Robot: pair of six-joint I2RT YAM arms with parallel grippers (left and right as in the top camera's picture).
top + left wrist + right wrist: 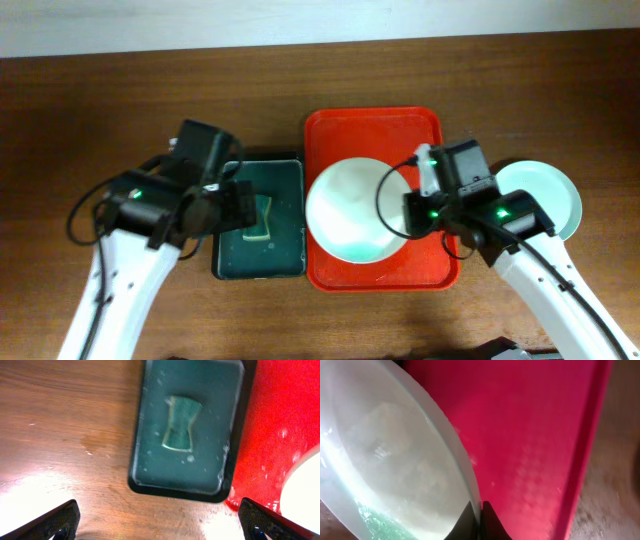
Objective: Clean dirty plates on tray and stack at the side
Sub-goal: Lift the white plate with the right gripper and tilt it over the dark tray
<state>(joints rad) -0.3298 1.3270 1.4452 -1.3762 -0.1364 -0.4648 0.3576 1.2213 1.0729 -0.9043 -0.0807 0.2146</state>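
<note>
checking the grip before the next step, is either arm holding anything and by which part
The right gripper pinches the pale plate by its rim, over the red tray. The left gripper is open and holds nothing.

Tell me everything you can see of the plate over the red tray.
The plate is round, shallow and pale, white to mint, glossy, with wet streaks and a faint green smear near one edge. It is held face up in the air over the left part of the red tray. The right gripper is shut on its right rim, pinching the thin edge.
</note>
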